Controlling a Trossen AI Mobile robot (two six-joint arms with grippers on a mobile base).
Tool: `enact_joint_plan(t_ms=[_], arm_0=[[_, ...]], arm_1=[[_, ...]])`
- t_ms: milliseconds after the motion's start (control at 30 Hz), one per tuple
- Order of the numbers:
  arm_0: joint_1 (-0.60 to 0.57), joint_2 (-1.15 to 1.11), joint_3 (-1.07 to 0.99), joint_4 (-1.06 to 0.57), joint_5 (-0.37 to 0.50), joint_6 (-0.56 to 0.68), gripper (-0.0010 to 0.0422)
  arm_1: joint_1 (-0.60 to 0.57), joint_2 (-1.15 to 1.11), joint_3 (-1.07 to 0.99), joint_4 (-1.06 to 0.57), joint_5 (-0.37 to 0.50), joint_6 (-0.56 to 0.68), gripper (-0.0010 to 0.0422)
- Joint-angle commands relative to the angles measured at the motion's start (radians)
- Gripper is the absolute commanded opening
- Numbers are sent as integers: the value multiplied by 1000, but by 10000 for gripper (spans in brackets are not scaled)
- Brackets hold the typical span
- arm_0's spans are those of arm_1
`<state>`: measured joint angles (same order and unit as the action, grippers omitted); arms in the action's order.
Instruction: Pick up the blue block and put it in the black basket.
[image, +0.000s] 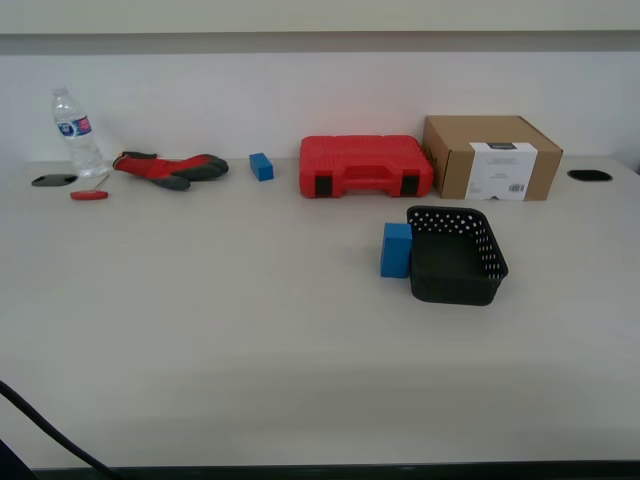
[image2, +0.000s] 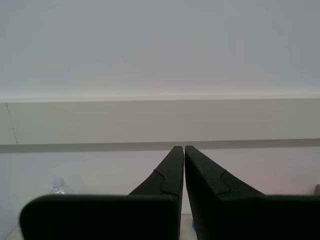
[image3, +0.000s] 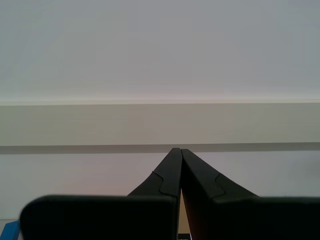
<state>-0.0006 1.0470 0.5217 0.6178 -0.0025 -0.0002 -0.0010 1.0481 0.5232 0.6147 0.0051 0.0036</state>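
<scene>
The blue block (image: 396, 249) stands on the table, touching the side of the black basket (image: 455, 255) that faces the exterior view's left. The basket holds nothing that I can see. Neither arm shows in the exterior view. My first gripper (image2: 184, 148) is shut with nothing between its fingers, pointing at the far wall. My second gripper (image3: 178, 149) is also shut and empty, aimed at the wall. A sliver of blue (image3: 9, 231) shows at the edge of the second wrist view; I cannot tell which block it is.
Along the back of the table stand a red case (image: 365, 165), a cardboard box (image: 490, 157), a smaller blue block (image: 261, 166), a red and grey glove (image: 170, 167), a water bottle (image: 76, 130) and a small red tool (image: 88, 195). A dark cable (image: 45, 425) crosses the near corner.
</scene>
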Motion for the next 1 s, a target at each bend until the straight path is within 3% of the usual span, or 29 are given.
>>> enact_joint_plan(t_ms=[33, 1000], arm_0=[[0, 0, 2, 2, 0, 0, 0], [0, 0, 2, 2, 0, 0, 0]], arm_1=[[1, 0, 0, 4, 2, 1, 0], [1, 0, 0, 32, -19, 29, 0]])
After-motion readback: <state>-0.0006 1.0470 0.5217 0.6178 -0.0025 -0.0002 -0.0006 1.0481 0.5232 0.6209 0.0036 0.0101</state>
